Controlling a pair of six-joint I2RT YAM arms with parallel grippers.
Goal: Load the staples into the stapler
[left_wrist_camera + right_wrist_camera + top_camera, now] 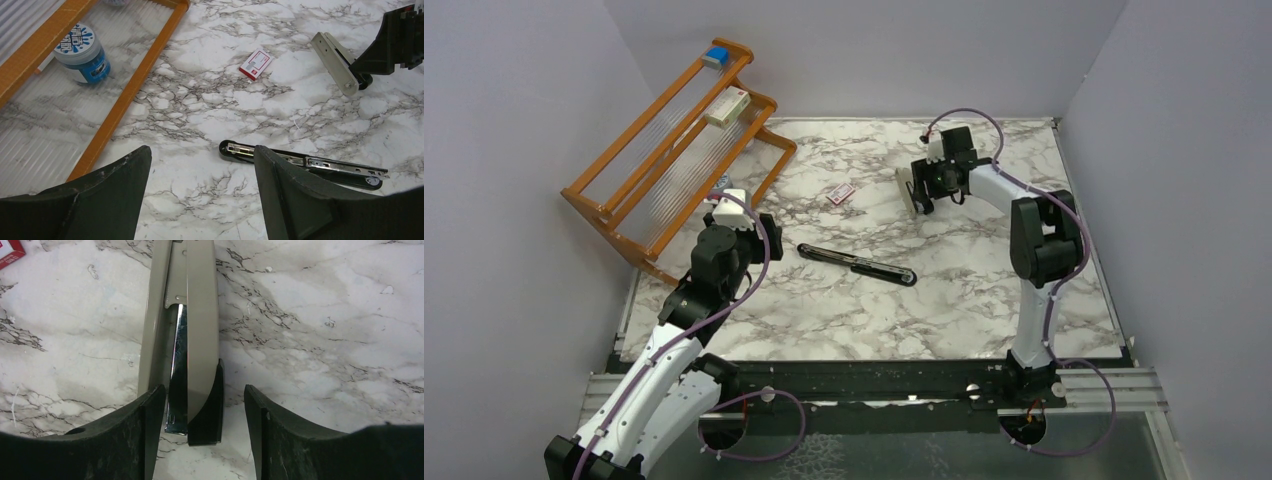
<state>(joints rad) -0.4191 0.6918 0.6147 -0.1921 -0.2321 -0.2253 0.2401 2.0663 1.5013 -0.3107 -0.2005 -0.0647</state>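
**Left arm.** The left gripper (202,150) is held above the marble table (200,200) with its jaws wide apart and nothing between them. Just ahead of it, toward the finger on the right of the left wrist view, lies the stapler (320,164). It is black and flat on the table with its silver rail uppermost, and part of its middle is hidden behind that finger. Farther ahead, well apart from the stapler, the red-and-white staples packet (256,64) lies flat; loose strips cannot be made out. Forward and to the gripper's left stands an orange rack (125,95), with a blue-and-white jar (82,55) beneath its ribbed clear shelf. In the top view the rack's higher shelves carry a white-and-red box (727,106) and a small blue block (715,56).

**Right arm.** The right gripper (202,390) has its jaws apart, straddling the near end of a grey-beige stapler-like tool (200,315). The tool sits close against 1 finger (145,435), though contact there cannot be settled. A clear gap separates it from the other finger. It runs straight ahead from the gripper, with a bright metal strip along its middle. In the top view this gripper is beyond the stapler and well apart from it, and the packet lies between the 2 grippers.
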